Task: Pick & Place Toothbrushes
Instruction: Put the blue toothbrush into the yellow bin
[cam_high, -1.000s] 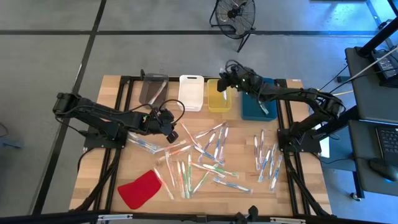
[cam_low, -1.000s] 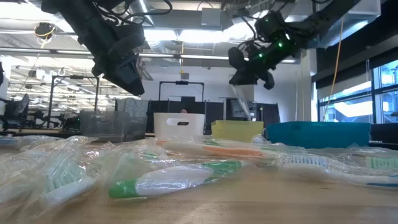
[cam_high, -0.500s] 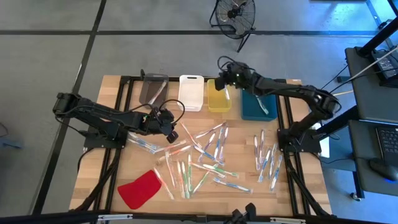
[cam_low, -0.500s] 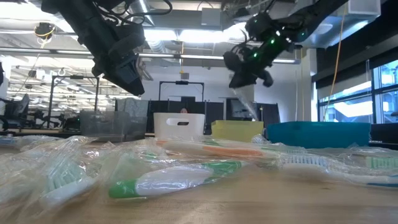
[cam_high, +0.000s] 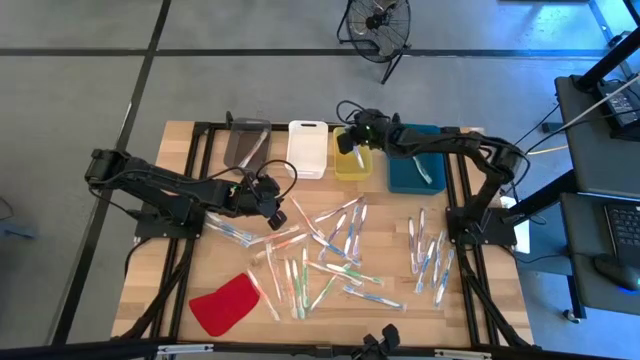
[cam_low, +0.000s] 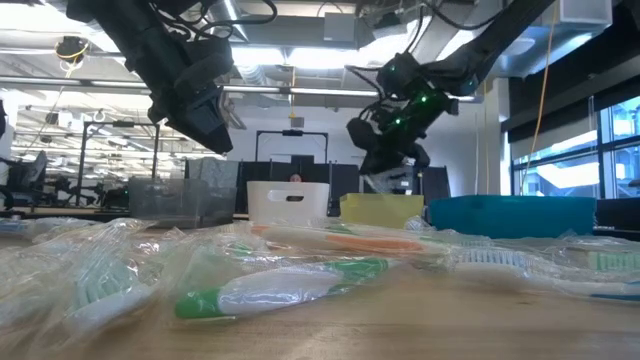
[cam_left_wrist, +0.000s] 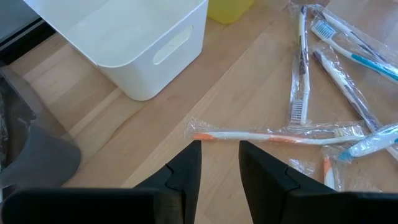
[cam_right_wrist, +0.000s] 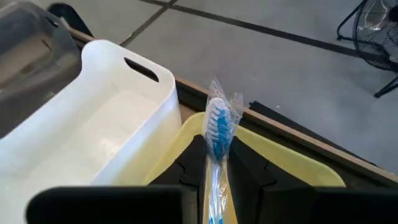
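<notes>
My right gripper (cam_high: 352, 136) hovers over the yellow bin (cam_high: 353, 164) at the table's far edge, shut on a toothbrush (cam_right_wrist: 217, 127) with blue bristles in a clear wrapper. Several wrapped toothbrushes (cam_high: 330, 250) lie flat and scattered on the middle of the table, and another group (cam_high: 430, 255) lies at the right. My left gripper (cam_high: 276, 212) waits left of centre, open, with nothing between its fingers; in its wrist view an orange-tipped toothbrush (cam_left_wrist: 273, 135) lies on the wood just beyond its tips (cam_left_wrist: 221, 163). My right gripper pinches the wrapped toothbrush between its two fingers (cam_right_wrist: 194, 163), on the stem just behind the head (cam_right_wrist: 216, 163). The brush runs along the fingers, and its bristle head sticks out past the tips. It is lifted clear above the yellow bin, slanting down toward it.
Four bins stand in a row along the far edge: a clear grey one (cam_high: 246, 143), a white one (cam_high: 307, 148), the yellow one and a teal one (cam_high: 413, 168) with a toothbrush in it. A red cloth-like piece (cam_high: 228, 303) lies near the front left.
My right gripper has sunk and moved a little toward the table's left, tipping further down, so that it now hangs low over the yellow bin. The toothbrush has gone with it, still held.
</notes>
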